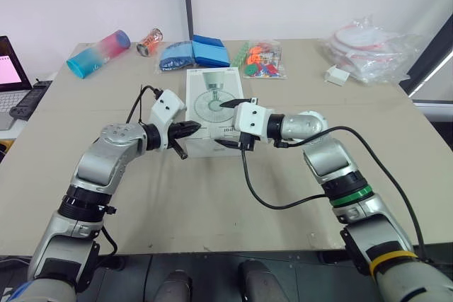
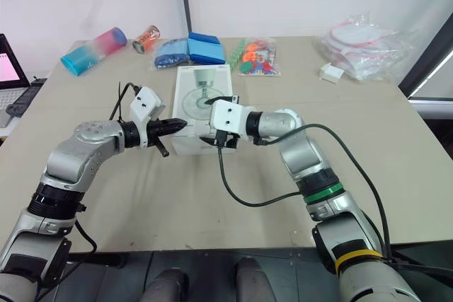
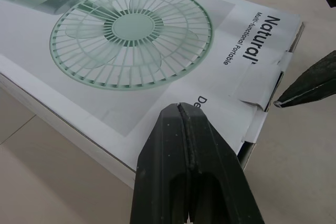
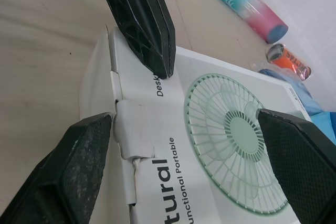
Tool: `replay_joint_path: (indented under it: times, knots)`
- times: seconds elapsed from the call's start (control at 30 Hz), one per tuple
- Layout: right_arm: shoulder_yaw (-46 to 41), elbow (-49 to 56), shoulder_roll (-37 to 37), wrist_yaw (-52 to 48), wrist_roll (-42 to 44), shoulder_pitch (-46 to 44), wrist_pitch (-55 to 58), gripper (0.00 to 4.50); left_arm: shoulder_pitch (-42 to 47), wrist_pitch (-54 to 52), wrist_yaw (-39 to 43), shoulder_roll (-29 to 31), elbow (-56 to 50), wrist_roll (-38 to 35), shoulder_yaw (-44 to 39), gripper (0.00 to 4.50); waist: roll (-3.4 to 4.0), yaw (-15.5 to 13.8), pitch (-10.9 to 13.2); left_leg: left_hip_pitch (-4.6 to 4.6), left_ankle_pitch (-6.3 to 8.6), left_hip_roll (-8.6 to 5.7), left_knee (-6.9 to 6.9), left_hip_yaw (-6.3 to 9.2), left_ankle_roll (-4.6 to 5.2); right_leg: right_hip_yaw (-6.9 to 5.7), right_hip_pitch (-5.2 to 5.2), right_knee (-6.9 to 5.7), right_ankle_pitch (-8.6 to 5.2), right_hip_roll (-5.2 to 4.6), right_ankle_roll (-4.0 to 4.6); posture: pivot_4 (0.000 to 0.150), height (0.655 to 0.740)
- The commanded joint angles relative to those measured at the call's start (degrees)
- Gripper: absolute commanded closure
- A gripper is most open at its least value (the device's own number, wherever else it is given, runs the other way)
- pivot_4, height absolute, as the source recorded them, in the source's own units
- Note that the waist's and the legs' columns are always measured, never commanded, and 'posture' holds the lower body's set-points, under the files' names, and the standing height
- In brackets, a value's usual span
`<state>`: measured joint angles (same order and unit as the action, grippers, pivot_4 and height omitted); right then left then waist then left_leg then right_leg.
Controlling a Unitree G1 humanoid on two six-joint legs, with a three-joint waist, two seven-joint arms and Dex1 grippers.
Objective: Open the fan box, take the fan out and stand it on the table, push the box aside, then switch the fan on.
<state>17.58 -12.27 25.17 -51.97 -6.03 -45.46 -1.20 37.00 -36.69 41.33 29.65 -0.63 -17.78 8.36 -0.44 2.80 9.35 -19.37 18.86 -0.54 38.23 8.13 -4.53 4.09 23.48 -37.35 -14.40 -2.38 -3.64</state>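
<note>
The white fan box (image 1: 212, 97) lies flat on the table, its printed fan picture (image 3: 131, 40) facing up. Its near end flap (image 4: 128, 129) is tucked in, with the tab slightly raised. My left gripper (image 1: 191, 130) is shut with nothing in it, its tips resting on the box's near left corner (image 3: 181, 111). From the right, my right gripper (image 1: 228, 124) stands open across the box's near end, one finger (image 4: 79, 166) at the end face and the other finger (image 4: 304, 150) over the top. In the right wrist view the left gripper (image 4: 149, 30) points down onto the box top.
Along the table's far edge lie a pink-and-blue tumbler (image 1: 99, 52), an orange can (image 1: 149, 42), blue packets (image 1: 195, 53) and a bag of coloured pieces (image 1: 260, 60). Plastic bags (image 1: 368, 47) and a small white box (image 1: 337, 74) sit far right. A laptop (image 1: 10, 68) stands at the left.
</note>
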Motion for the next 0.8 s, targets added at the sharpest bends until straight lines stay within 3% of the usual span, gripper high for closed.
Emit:
replay_joint_path:
  times: [0.03, 0.47, 0.8]
  knots:
    - [-1.8, 0.9, -0.4, 1.2, 0.6, -2.0, -0.6, 0.00, -0.7, -0.6, -0.4, 0.1, 0.8, 1.4, -0.1, 4.44, 0.00, 0.0, 0.0, 0.00, 0.00, 0.00, 0.00, 0.00, 0.00, 0.00, 0.00, 0.00, 0.00, 0.00, 0.00, 0.150, 0.7400]
    - [-3.9, 0.0, 1.7, 4.2, -0.1, -3.7, -3.7, 0.00, -0.3, -0.2, 0.3, -0.2, 1.4, 1.8, 0.5, 4.44, 0.00, 0.0, 0.0, 0.00, 0.00, 0.00, 0.00, 0.00, 0.00, 0.00, 0.00, 0.00, 0.00, 0.00, 0.00, 0.150, 0.7400]
    - [-2.0, 5.5, 1.7, 0.0, 1.6, 0.7, -0.7, 0.00, -0.1, 0.2, 0.3, -0.4, 1.8, 2.0, 0.5, 4.44, 0.00, 0.0, 0.0, 0.00, 0.00, -0.01, 0.01, 0.00, 0.00, 0.00, -0.01, 0.00, 0.00, -0.01, 0.00, 0.150, 0.7400]
